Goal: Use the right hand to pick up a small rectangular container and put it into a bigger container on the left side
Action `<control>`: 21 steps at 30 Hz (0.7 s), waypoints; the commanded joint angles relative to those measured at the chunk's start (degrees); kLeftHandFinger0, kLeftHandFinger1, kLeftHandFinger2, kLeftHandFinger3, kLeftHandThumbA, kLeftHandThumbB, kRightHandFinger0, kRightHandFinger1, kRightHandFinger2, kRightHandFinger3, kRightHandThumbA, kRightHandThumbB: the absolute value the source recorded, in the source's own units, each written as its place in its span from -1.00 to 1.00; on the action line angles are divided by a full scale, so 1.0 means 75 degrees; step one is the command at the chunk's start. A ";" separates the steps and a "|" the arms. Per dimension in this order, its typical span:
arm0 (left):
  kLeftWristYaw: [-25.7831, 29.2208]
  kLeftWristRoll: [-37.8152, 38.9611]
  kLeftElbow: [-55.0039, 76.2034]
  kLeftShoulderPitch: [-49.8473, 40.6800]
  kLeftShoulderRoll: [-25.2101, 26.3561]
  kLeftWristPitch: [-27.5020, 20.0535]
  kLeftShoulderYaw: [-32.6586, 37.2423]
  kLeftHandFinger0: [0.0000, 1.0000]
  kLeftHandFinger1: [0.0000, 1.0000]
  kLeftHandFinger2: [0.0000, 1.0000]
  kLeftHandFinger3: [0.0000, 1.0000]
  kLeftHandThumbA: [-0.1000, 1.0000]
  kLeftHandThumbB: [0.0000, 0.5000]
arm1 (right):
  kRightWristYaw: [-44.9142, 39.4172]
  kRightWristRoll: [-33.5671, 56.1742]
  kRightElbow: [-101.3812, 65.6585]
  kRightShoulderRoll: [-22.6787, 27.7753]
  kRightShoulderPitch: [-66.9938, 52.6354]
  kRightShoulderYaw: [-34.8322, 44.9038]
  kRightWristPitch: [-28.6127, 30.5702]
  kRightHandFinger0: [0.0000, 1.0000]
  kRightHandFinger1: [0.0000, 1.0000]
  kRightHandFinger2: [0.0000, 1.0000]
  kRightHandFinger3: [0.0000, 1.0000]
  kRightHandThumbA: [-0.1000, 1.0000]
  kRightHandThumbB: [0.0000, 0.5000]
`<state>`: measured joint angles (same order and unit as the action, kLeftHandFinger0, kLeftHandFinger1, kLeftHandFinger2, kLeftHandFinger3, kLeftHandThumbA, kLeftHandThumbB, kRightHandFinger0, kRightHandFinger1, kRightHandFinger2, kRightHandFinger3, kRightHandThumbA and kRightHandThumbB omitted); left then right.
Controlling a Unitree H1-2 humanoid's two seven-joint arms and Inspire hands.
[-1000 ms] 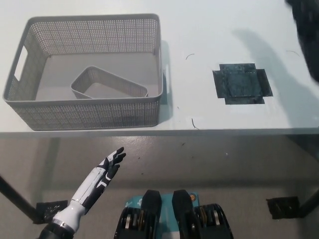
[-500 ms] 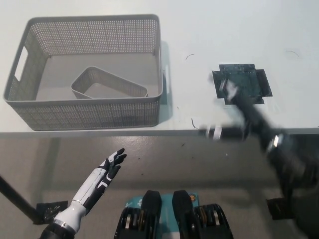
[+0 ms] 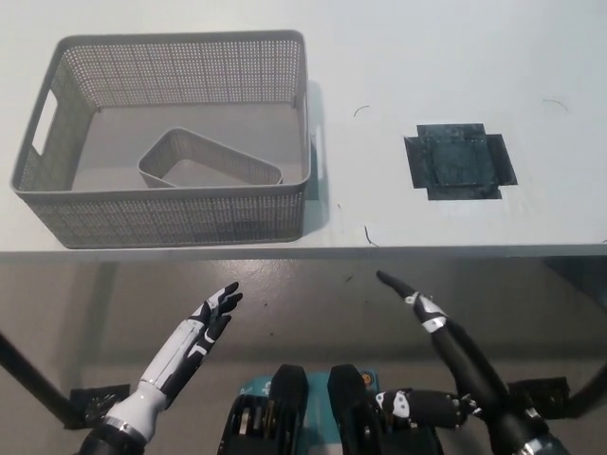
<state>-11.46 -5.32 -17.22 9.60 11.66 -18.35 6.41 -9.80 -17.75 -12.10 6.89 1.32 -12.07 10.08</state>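
The small container [image 3: 211,163] already lies tilted inside the big basket [image 3: 171,213], long axis along the basket's length, up-left of the empty right hand [image 3: 432,327], fingers extended; the open left hand [image 3: 204,327], below the basket, is nearer.

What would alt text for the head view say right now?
A small gray mesh container lies tilted inside a bigger gray mesh basket at the left of a white table. Both robot hands hang empty below the table's front edge, white left hand at lower left, black right hand at lower right. A dark tape patch marks the table's right.
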 commanded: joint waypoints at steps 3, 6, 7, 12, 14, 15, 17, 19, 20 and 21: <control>0.0019 0.0015 0.0066 0.0344 0.0005 -0.0452 0.0002 1.00 1.00 1.00 1.00 1.00 0.09 | 0.0799 0.1229 0.1750 -0.0231 0.0494 0.0879 0.1673 1.00 1.00 1.00 1.00 1.00 -0.13; 0.0079 0.0019 0.0091 0.0332 -0.0009 -0.0419 -0.0047 1.00 1.00 1.00 1.00 1.00 0.13 | 0.0460 0.1667 0.2391 -0.0286 0.0697 0.1032 0.1442 1.00 1.00 1.00 1.00 1.00 -0.20; 0.0075 0.0024 0.0084 0.0342 -0.0018 -0.0412 -0.0045 1.00 1.00 1.00 1.00 1.00 0.13 | 0.0371 0.1804 0.2495 -0.0299 0.0713 0.1086 0.1322 1.00 1.00 1.00 1.00 1.00 -0.20; 0.0028 0.0132 0.0012 0.0346 -0.0005 -0.0548 -0.0066 1.00 1.00 1.00 1.00 1.00 0.07 | 0.0106 0.2130 0.2929 -0.0344 0.0863 0.1158 0.1078 1.00 1.00 1.00 1.00 1.00 -0.34; 0.0051 0.0109 0.0041 0.0323 -0.0001 -0.0509 -0.0078 1.00 1.00 1.00 1.00 1.00 0.07 | 0.0041 0.2170 0.3033 -0.0338 0.0926 0.1121 0.1047 1.00 1.00 1.00 1.00 1.00 -0.35; 0.0057 0.0087 0.0048 0.0319 0.0006 -0.0490 -0.0077 1.00 1.00 1.00 1.00 1.00 0.08 | 0.0023 0.2202 0.3061 -0.0335 0.0939 0.1111 0.1042 1.00 1.00 1.00 1.00 1.00 -0.35; 0.0013 0.0144 0.0013 0.0330 0.0019 -0.0528 -0.0078 1.00 1.00 1.00 1.00 1.00 0.06 | -0.0004 0.2179 0.3139 -0.0323 0.0978 0.1081 0.1026 1.00 1.00 1.00 1.00 1.00 -0.38; 0.0007 0.0132 -0.0007 0.0352 0.0049 -0.0582 -0.0079 1.00 1.00 1.00 1.00 1.00 0.05 | -0.0047 0.2186 0.3079 -0.0330 0.0989 0.1032 0.0918 1.00 1.00 1.00 1.00 1.00 -0.43; 0.0014 0.0140 0.0006 0.0364 0.0064 -0.0571 -0.0098 1.00 1.00 1.00 1.00 1.00 0.05 | -0.0055 0.2173 0.3073 -0.0339 0.1019 0.1007 0.0901 1.00 1.00 1.00 1.00 1.00 -0.40; 0.0031 0.0116 0.0001 0.0366 0.0063 -0.0570 -0.0099 1.00 1.00 1.00 1.00 1.00 0.06 | -0.0059 0.2155 0.3057 -0.0331 0.1018 0.0988 0.0875 1.00 1.00 1.00 1.00 1.00 -0.39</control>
<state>-11.44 -5.07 -17.79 11.16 11.54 -19.92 6.20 -9.05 -4.01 11.68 4.66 7.11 -4.25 15.25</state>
